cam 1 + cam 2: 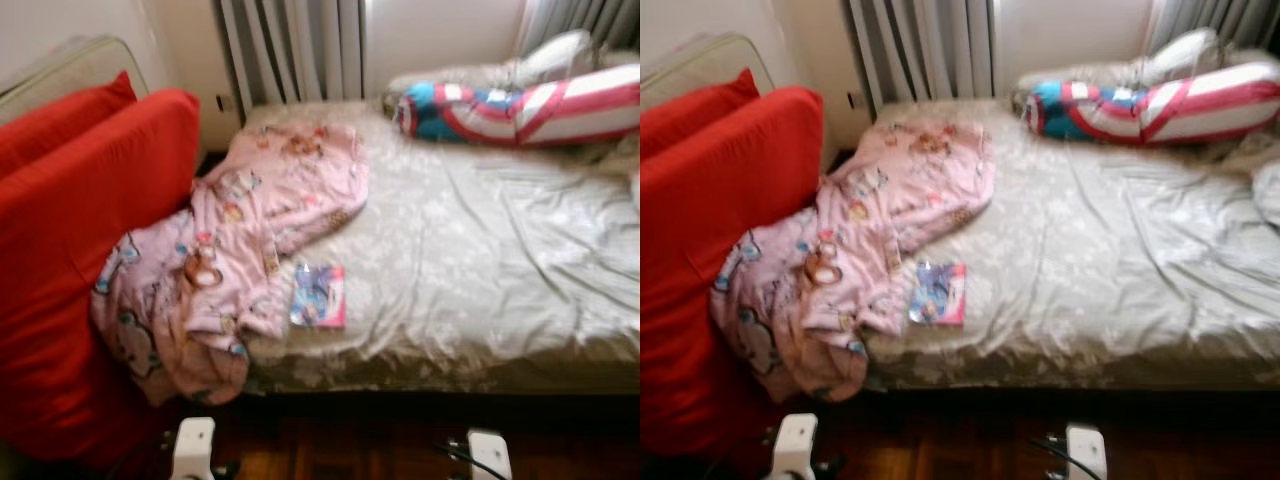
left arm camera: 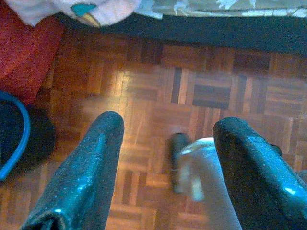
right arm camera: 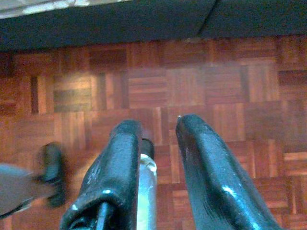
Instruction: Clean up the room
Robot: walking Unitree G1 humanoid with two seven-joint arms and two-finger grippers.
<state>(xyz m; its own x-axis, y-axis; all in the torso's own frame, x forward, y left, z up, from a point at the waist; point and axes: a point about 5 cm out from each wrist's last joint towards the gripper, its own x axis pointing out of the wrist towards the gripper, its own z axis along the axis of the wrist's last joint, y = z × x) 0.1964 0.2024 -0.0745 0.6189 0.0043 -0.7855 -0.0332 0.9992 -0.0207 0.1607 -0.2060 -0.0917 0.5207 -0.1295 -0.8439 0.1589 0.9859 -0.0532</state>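
Two grippers hang low over parquet floor: left gripper w/ fingers spread wide, holding nothing; right gripper w/ fingers narrow, a slim gap btwn them, also nothing held. Bed fills center and right of frame, grey sheet rumpled. Pink blanket sits center-left, draped off bed's left edge against red cushion. Small book lies just beside blanket, lower center. Striped pillow upper right.

head eyes down on bed, wrists facing parquet floor
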